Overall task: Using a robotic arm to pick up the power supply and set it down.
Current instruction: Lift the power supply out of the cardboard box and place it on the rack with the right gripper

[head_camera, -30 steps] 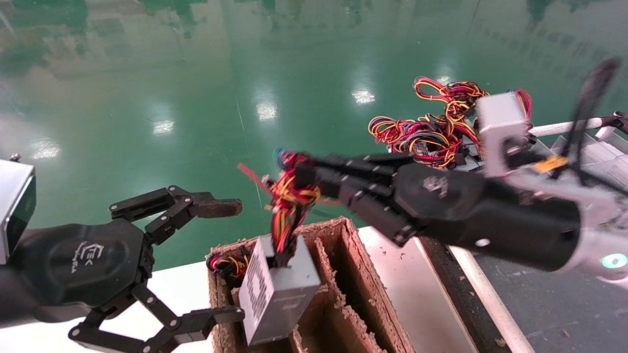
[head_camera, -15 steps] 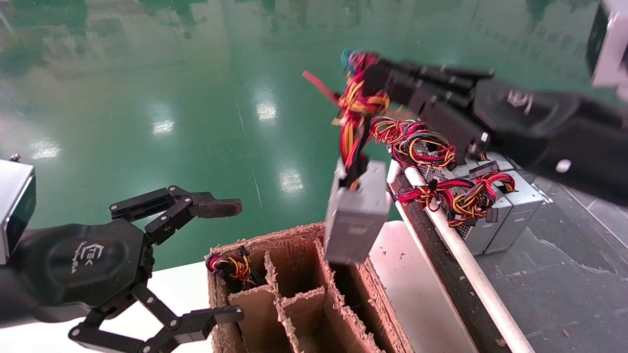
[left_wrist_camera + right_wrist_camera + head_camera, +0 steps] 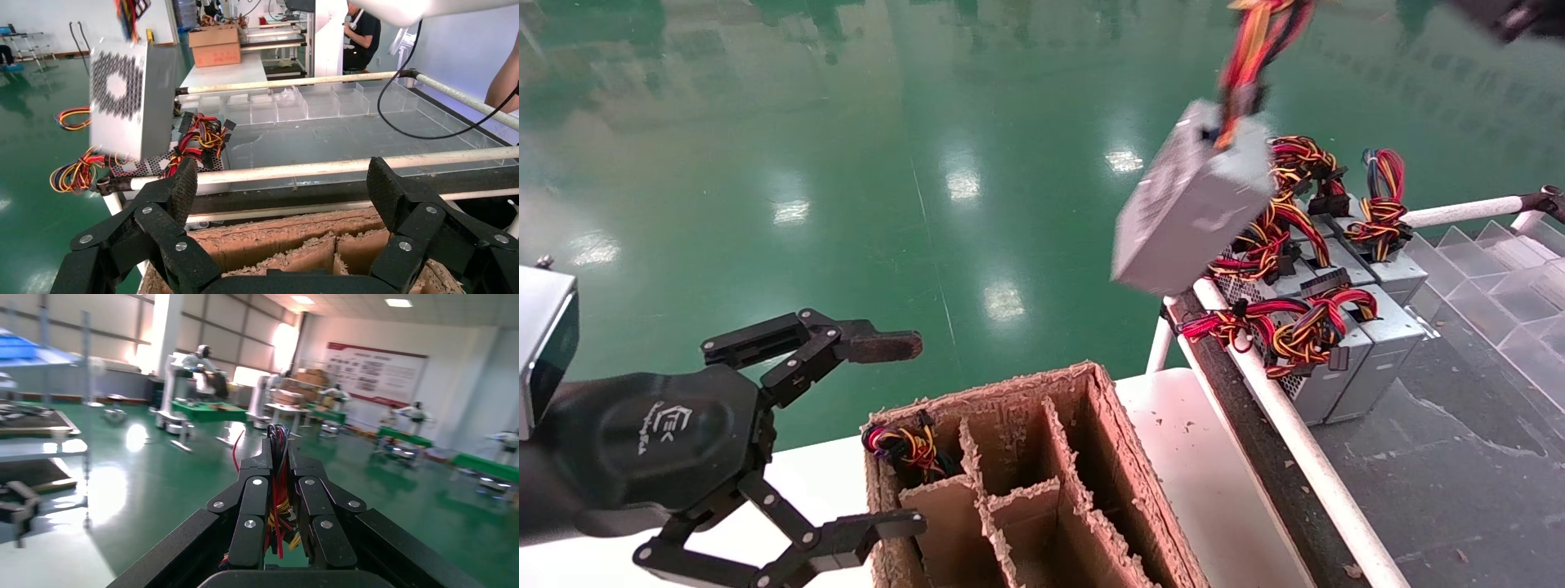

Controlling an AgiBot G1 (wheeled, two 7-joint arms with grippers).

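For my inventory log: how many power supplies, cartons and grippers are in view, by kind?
Power supplies: at least 4 (1 hanging supply, at least 3 resting supplies; tangled wires hide any more)
Cartons: at least 2
Grippers: 2 (left gripper open, right gripper shut on the hanging supply's wires)
Total: at least 8

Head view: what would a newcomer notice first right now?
A grey power supply dangling tilted in mid-air by its wires, above the units lined up on the conveyor. The right claw is clamped on those wires. The left claw hangs open beside the divided cardboard box.
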